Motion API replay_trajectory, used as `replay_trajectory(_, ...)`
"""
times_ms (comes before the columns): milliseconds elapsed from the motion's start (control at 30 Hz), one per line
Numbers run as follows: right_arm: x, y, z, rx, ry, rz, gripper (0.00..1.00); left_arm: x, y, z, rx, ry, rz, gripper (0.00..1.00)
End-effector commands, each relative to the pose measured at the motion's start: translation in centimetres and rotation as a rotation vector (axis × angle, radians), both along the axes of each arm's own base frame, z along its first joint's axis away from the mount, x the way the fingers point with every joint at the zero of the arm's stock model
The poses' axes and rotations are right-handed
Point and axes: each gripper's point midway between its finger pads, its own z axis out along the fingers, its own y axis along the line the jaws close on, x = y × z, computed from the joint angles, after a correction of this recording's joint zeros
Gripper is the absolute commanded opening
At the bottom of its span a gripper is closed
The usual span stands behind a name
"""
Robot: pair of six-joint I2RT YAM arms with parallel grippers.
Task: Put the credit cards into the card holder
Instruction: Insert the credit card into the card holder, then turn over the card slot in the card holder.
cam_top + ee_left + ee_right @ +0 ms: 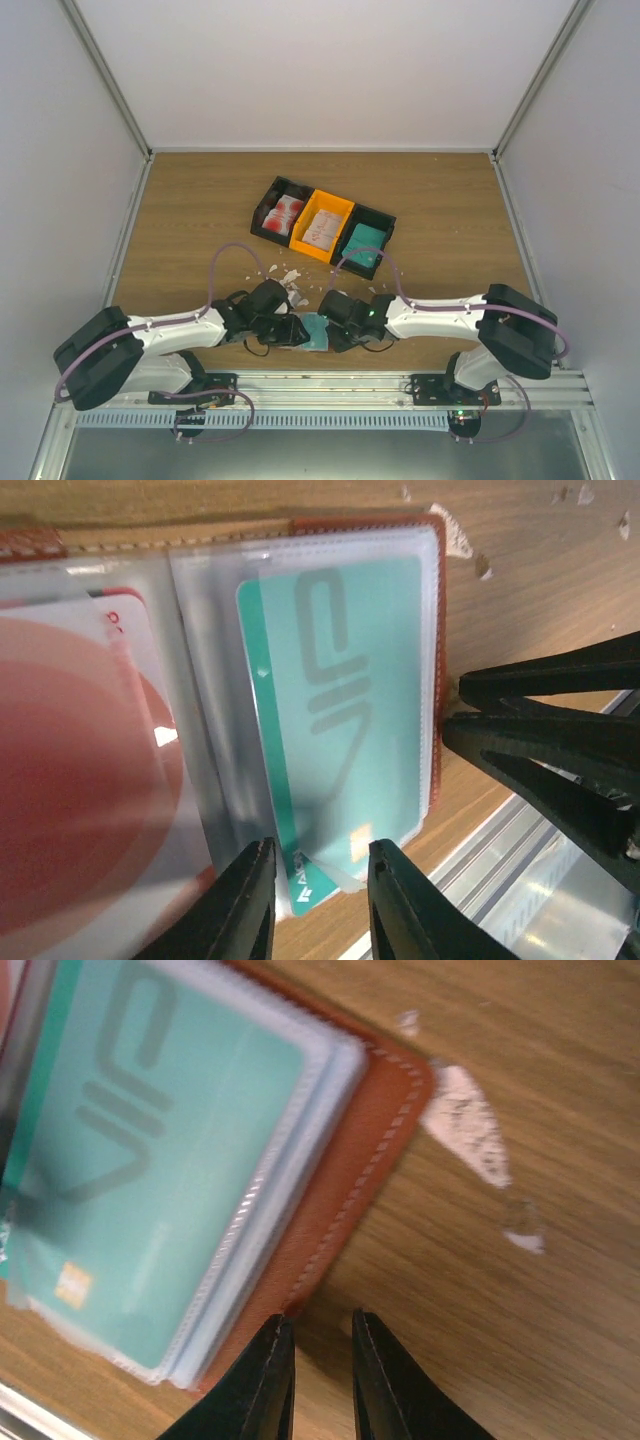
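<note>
The brown leather card holder lies open on the table near the front edge, its clear sleeves up. A teal credit card sits in the right sleeve, its lower corner sticking out. A white and red card is in the left sleeve. My left gripper is open, its jaws over the teal card's lower end. My right gripper is narrowly open with only wood between the jaws, its left finger against the holder's leather edge. In the top view both grippers meet over the teal card.
Three trays stand behind in a row: a black one with red-blotched cards, an orange one with pinkish cards, a black one with teal cards. White scraps lie between the trays and the grippers. The metal rail runs just in front.
</note>
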Motion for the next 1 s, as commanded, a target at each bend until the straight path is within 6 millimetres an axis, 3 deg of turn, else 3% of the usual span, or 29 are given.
replay_trajectory(0, 1.4, -1.5, 1.2, -0.019, -0.040, -0.087, 0.19, 1.1, -0.1, 1.9, -0.005, -0.065, 0.019, 0.31)
replay_trajectory(133, 1.9, -1.2, 2.3, 0.016, -0.053, -0.103, 0.20, 1.3, 0.1, 2.3, 0.009, -0.075, 0.029, 0.30)
replay_trajectory(333, 2.0, -0.1, 3.2, 0.108, -0.025, -0.106, 0.21, 1.7, -0.1, 1.2, 0.030, -0.069, 0.028, 0.10)
replay_trajectory(500, 1.9, 1.6, 4.2, 0.259, 0.020, -0.100, 0.24, 1.7, 0.1, -0.3, 0.069, -0.040, 0.032, 0.03)
replay_trajectory(967, 1.0, 2.8, 2.9, 0.339, 0.124, -0.095, 0.32, 1.0, 1.1, -2.1, 0.104, -0.005, 0.045, 0.01)
